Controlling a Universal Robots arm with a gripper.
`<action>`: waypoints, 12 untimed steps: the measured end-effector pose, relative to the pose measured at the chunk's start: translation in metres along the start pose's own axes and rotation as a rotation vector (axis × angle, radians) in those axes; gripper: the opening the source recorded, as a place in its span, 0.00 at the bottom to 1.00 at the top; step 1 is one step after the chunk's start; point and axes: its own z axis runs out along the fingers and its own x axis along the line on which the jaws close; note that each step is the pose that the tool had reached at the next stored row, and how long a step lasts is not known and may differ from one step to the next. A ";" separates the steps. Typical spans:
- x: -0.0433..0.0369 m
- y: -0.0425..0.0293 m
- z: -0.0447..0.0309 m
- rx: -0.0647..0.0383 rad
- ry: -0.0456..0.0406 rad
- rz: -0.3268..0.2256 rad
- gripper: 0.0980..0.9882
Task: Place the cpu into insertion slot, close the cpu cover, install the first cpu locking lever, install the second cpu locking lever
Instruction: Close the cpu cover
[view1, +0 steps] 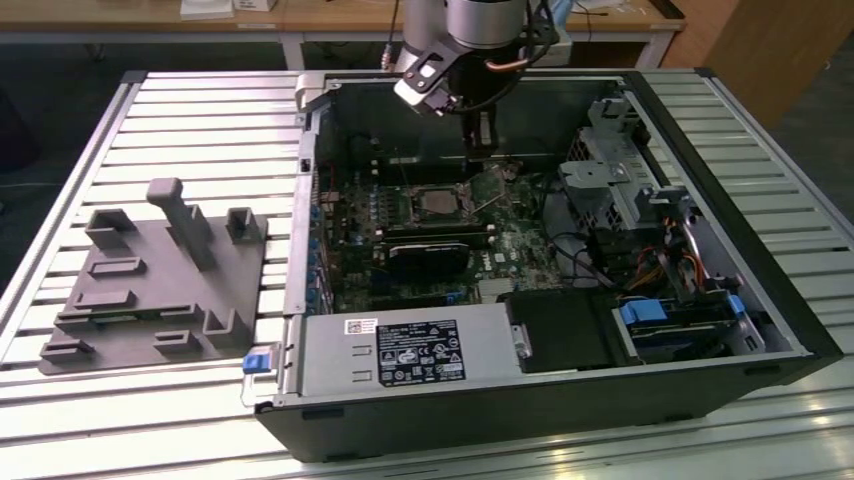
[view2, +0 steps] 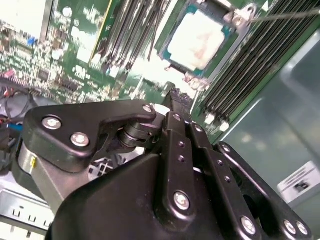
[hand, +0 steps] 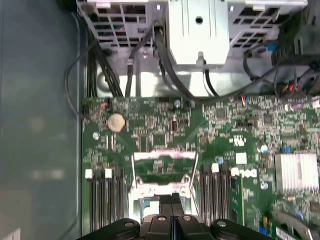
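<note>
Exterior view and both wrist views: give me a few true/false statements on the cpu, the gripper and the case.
1. The cpu sits in the insertion slot. True.
2. The gripper is holding the cpu. False: it is shut on nothing, and the cpu lies clear of its fingertips.
3. The grey fixture tray lies to the exterior view's right of the computer case. False: it lies to the exterior view's left of the case.
4. The computer case lies on its side with its interior open to view. True.
5. The gripper hangs outside the case. False: it reaches down inside it, over the motherboard.
</note>
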 end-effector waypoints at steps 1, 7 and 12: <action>0.0001 0.0029 0.0002 0.000 0.0000 0.000 0.01; 0.0011 0.0225 0.0016 0.000 0.0002 0.000 0.01; 0.0018 0.0381 0.0027 0.000 0.0001 0.000 0.01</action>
